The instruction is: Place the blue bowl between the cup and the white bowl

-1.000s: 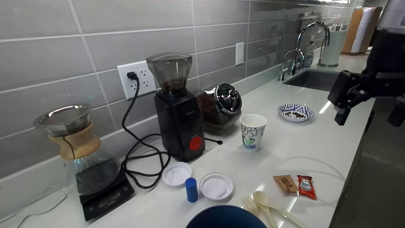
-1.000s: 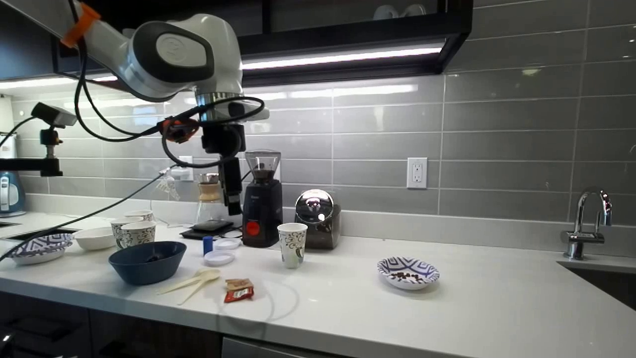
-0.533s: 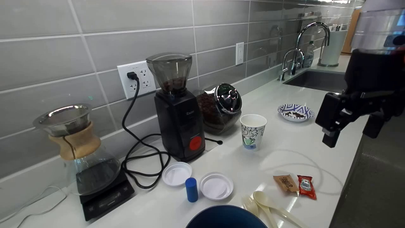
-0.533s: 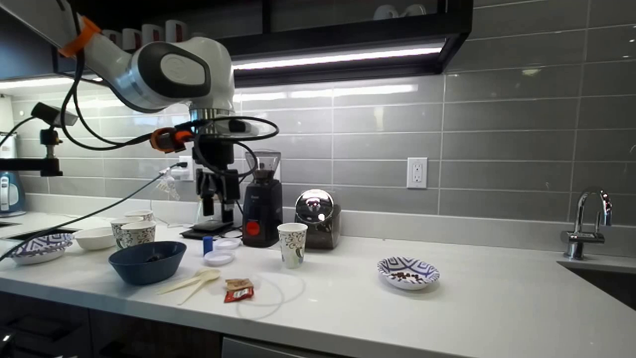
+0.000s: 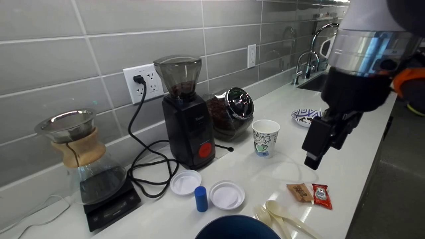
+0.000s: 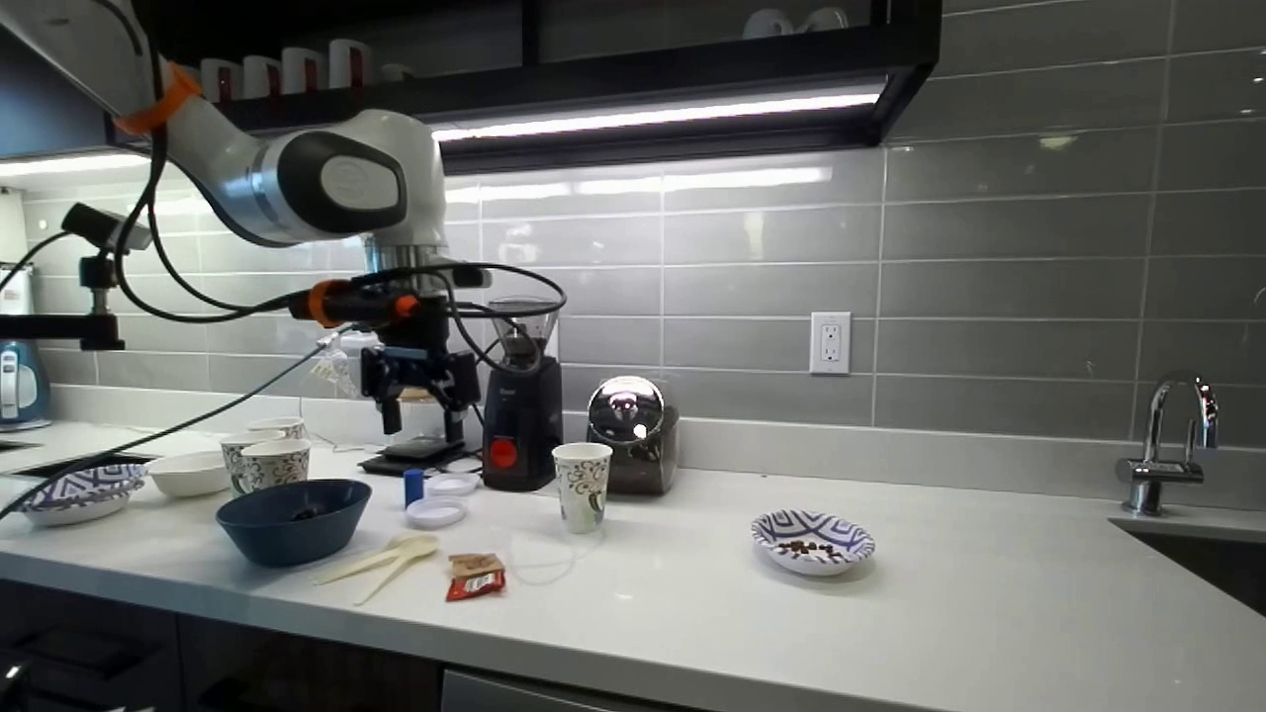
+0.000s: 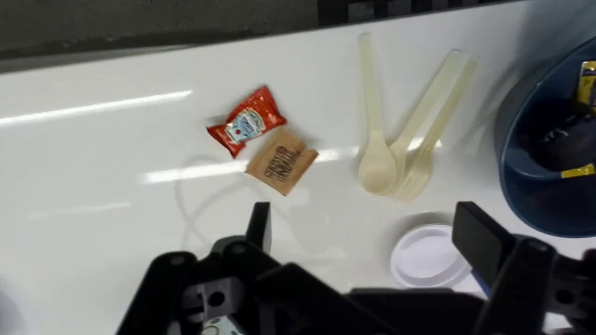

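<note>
The blue bowl (image 6: 287, 539) stands upright on the white counter (image 6: 890, 633); in an exterior view it lies at about eight o'clock from the gripper (image 6: 423, 422), and in the wrist view at about two o'clock, well apart from it. The gripper hangs above the counter with its two fingers (image 7: 482, 237) spread wide, and it has hold of nothing. Inside the blue bowl are a dark round thing (image 7: 561, 149) with white marks and some yellow pieces (image 7: 577, 172), whose print I cannot read. In the wrist view, going outward, a pale spoon (image 7: 377, 172) is at twelve o'clock from the gripper, beside a pale fork (image 7: 416, 179). Between ten and eleven o'clock lie a brown packet (image 7: 281, 163), bearing several lines of dark lettering, and a red packet (image 7: 265, 109), bearing a light label (image 7: 245, 125); on both the words are not clear enough for reading. In an exterior view the cup (image 6: 582, 488) stands at three o'clock from the blue bowl; on its side are dark swirls and a drawing of a green cup. Farther in the same direction is the white bowl (image 6: 811, 529), blue-patterned, with dark bits (image 6: 809, 551) in it. The black grinder (image 6: 521, 410), at about eleven o'clock from the cup, bears small pale writing, too blurred for me.
</note>
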